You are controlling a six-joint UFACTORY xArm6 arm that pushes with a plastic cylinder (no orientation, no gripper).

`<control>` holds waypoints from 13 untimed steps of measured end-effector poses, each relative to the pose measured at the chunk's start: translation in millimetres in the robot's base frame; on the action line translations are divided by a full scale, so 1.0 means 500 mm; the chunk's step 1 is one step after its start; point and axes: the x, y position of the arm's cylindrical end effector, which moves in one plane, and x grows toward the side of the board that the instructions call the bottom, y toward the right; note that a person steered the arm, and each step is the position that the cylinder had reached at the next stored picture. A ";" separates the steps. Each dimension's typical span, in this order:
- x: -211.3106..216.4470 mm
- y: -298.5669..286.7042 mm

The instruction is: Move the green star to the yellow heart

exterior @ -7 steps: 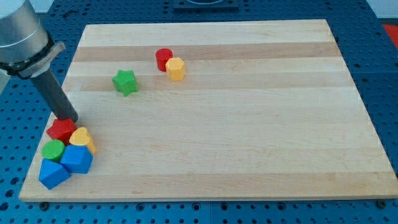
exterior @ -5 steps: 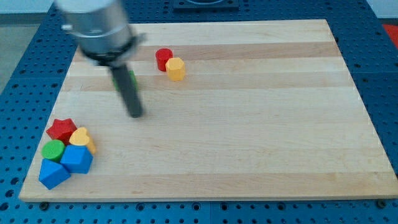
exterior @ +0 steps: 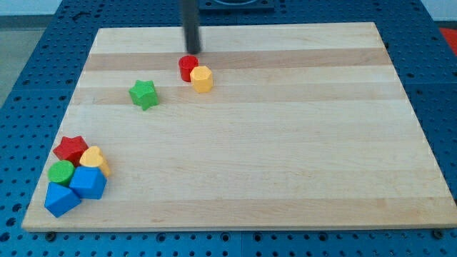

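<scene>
The green star (exterior: 144,93) lies on the wooden board (exterior: 285,143) in the upper left part. The yellow heart (exterior: 93,158) sits in a cluster at the board's lower left, far below the star. My tip (exterior: 193,51) is near the view's top, just above the red cylinder (exterior: 188,66), up and to the right of the green star and apart from it. The rod runs up out of the view.
A yellow hexagonal block (exterior: 202,78) touches the red cylinder. Around the yellow heart sit a red star (exterior: 71,148), a green cylinder (exterior: 61,172), a blue block (exterior: 88,183) and a blue block (exterior: 61,199) by the board's lower left corner.
My tip has swept from beside the red star at lower left, across past the green star, up to the view's top above the red cylinder. No block has moved.
</scene>
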 end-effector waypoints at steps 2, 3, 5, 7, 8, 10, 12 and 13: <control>0.175 -0.113; 0.176 -0.126; 0.182 0.012; 0.204 -0.050; 0.236 -0.117; 0.259 -0.175; 0.297 -0.193; 0.297 -0.139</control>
